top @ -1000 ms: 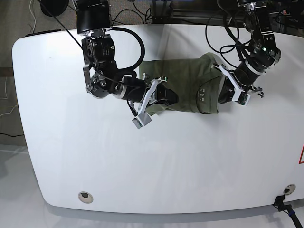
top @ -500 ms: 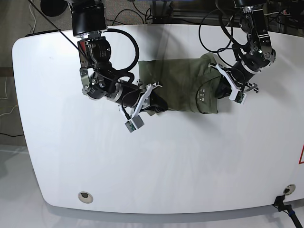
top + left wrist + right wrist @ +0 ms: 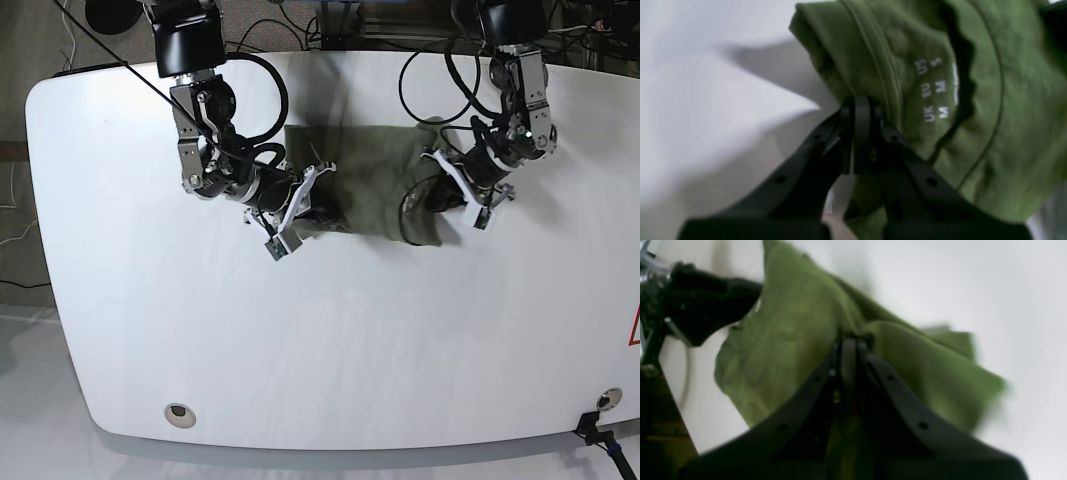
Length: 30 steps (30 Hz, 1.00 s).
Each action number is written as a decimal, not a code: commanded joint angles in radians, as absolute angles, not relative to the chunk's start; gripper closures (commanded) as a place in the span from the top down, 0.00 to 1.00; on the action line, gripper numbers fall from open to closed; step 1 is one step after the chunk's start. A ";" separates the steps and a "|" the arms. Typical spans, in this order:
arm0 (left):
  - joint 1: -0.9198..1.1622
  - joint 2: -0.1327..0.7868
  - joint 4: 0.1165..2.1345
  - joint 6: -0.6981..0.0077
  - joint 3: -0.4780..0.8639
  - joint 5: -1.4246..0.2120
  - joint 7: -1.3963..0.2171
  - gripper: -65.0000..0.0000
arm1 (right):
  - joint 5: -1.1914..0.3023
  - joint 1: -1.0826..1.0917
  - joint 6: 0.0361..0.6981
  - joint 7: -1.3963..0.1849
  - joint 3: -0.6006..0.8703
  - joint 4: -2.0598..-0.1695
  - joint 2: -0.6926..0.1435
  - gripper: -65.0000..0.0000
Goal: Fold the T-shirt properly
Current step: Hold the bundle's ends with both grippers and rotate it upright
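The olive-green T-shirt (image 3: pixel 365 178) lies bunched in a narrow band on the white table (image 3: pixel 350 340), between my two arms. My left gripper (image 3: pixel 432 200) is shut on the collar end; in the left wrist view the jaws (image 3: pixel 858 106) pinch the folded edge of the T-shirt (image 3: pixel 1000 100) beside the printed size label (image 3: pixel 935 90). My right gripper (image 3: pixel 318 212) is shut on the other end; in the right wrist view the jaws (image 3: pixel 848 340) clamp a fold of the T-shirt (image 3: pixel 790 326), lifted off the table. Both wrist views are blurred.
Cables and arm bases (image 3: pixel 190 35) stand along the table's far edge. A round hole (image 3: pixel 179 413) sits near the front left corner. The left arm (image 3: pixel 706 303) shows dark beyond the cloth in the right wrist view.
Both grippers have moved slightly in the same direction, keeping hold of the T-shirt. The cloth is now shorter and more bunched between them.
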<state>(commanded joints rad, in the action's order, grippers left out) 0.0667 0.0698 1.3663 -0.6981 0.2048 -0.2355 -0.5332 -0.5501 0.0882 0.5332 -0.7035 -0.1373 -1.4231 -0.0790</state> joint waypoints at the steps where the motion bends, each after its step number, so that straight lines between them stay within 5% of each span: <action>1: 0.056 0.070 1.346 -0.698 0.205 -0.236 -0.533 0.00 | -0.550 0.087 0.533 -0.694 -0.137 -1.408 -0.082 0.00; 15: -0.111 0.119 1.224 -0.698 0.119 -0.232 -0.533 0.00 | -0.559 -0.016 0.521 -0.687 -0.130 -1.460 -0.091 0.00; 21: -0.199 0.119 1.145 -0.698 0.096 -0.234 -0.533 0.00 | -0.561 -0.064 0.450 -0.687 -0.131 -1.504 -0.051 0.00; 30: -0.196 0.142 1.334 -0.698 0.084 -0.236 -0.533 0.00 | -0.553 -0.027 0.447 -0.691 -0.131 -1.504 -0.042 0.00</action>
